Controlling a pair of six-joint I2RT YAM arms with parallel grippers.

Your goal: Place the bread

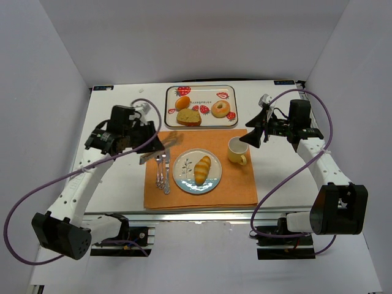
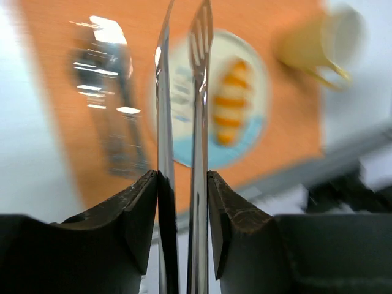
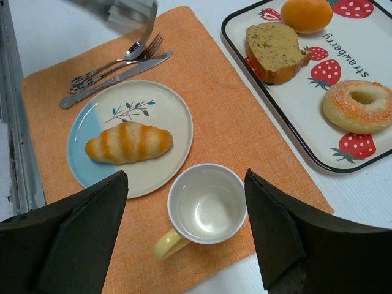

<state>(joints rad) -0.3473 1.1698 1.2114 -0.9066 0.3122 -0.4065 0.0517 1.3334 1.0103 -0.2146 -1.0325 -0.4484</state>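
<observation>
The bread (image 1: 203,169), a golden roll with darker stripes, lies on the white and blue plate (image 1: 182,176) in the middle of the orange placemat (image 1: 233,184). It also shows in the right wrist view (image 3: 128,143) and, blurred, in the left wrist view (image 2: 228,101). My left gripper (image 1: 158,144) hovers left of the plate, shut on metal tongs (image 2: 199,92) whose tips point toward the tray at the back. My right gripper (image 1: 256,131) is open and empty, above the yellow mug (image 3: 207,203).
A strawberry-print tray (image 1: 226,91) at the back holds a bread slice (image 1: 188,116), an orange bun (image 1: 182,101) and a donut (image 1: 220,108). A fork, spoon and knife (image 1: 163,171) lie left of the plate. The mug (image 1: 237,150) stands right of it.
</observation>
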